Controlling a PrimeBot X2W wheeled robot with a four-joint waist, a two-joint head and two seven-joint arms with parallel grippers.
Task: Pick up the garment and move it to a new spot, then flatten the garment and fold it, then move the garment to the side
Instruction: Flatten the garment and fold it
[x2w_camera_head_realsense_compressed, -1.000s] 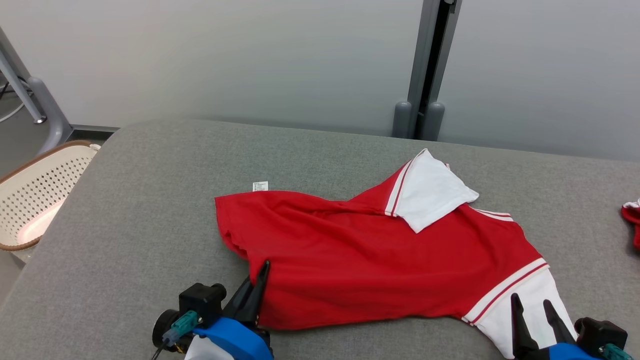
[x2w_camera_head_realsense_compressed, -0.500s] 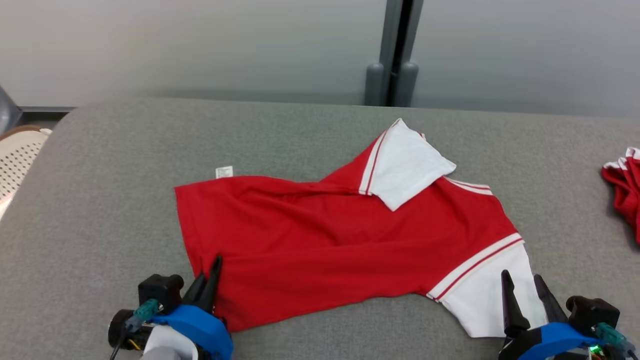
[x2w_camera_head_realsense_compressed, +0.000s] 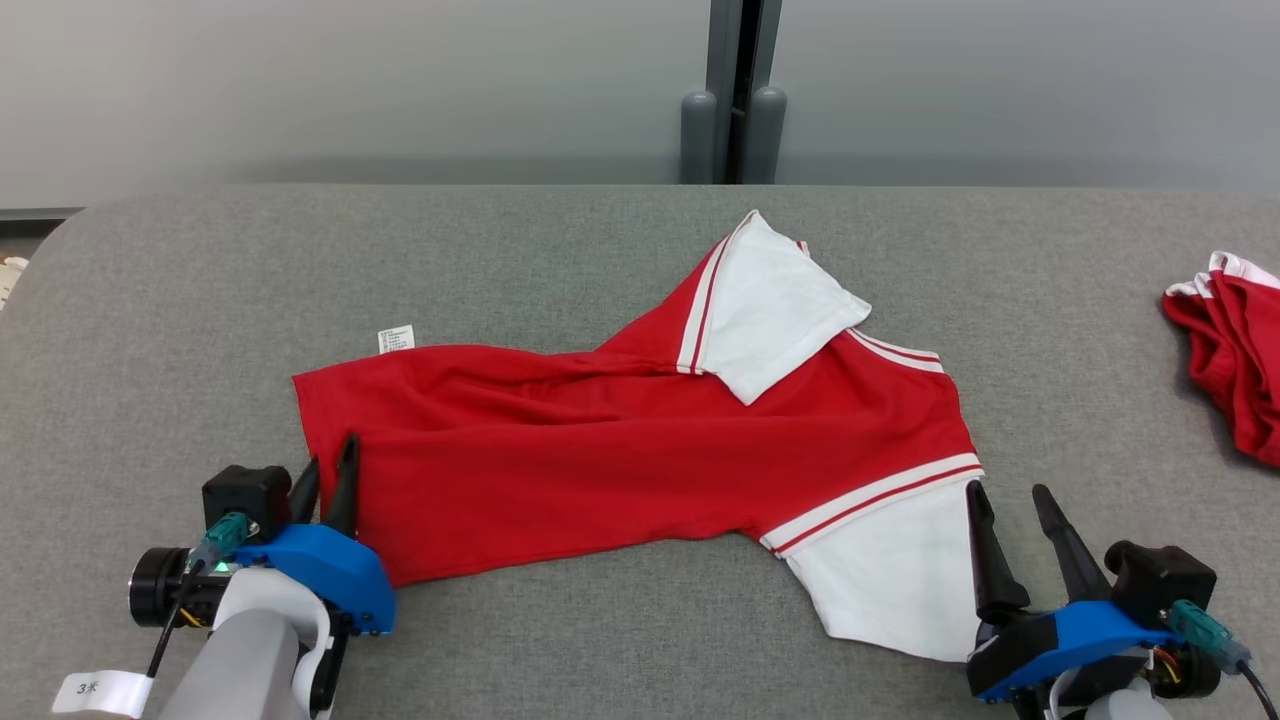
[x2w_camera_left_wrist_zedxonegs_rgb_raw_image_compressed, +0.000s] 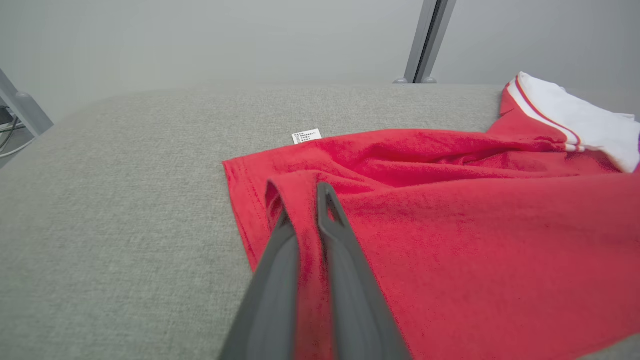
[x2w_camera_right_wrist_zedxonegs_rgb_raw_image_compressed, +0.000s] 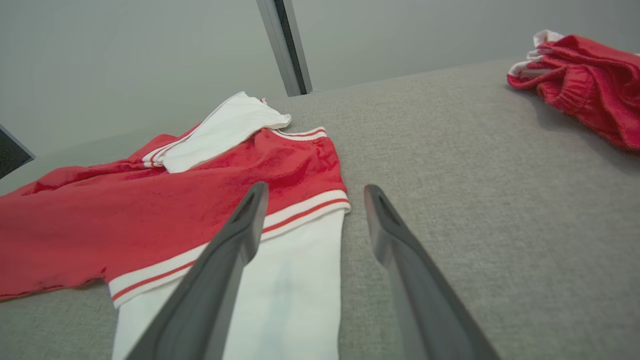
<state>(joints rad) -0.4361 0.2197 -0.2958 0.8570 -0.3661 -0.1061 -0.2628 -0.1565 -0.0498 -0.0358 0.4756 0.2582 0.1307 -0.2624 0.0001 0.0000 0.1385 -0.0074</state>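
The shirt (x2w_camera_head_realsense_compressed: 620, 470) lies sideways across the middle of the table (x2w_camera_head_realsense_compressed: 200, 300), hem toward the table's left end and sleeves toward its right. We judge the flattening to be in hand and the fold not yet begun. The left gripper (x2w_camera_head_realsense_compressed: 328, 465) is low at the near left of the table, its jaws narrow with a pinch of the red hem (x2w_camera_head_realsense_compressed: 330, 420) standing up between them. The right gripper (x2w_camera_head_realsense_compressed: 1006, 492) sits at the near right with jaws wide and holding nothing, one finger over the near sleeve (x2w_camera_head_realsense_compressed: 890, 580) and the other over bare table. To do this well, we would hold the hem pinch firm and low, because a lift would drag fresh creases into the body. We would also close the right jaws on the sleeve's striped seam, not on its loose white end. Then the two grips can draw apart along the table's length and pull out the long ridge that runs under the label (x2w_camera_head_realsense_compressed: 396, 339) side. The far sleeve (x2w_camera_head_realsense_compressed: 775, 310) is flipped back over the body toward the table's middle, so it needs opening out toward the back edge before any fold. We should keep our pull short of the red bundle (x2w_camera_head_realsense_compressed: 1235, 370) at the table's right end, so the two never tangle.
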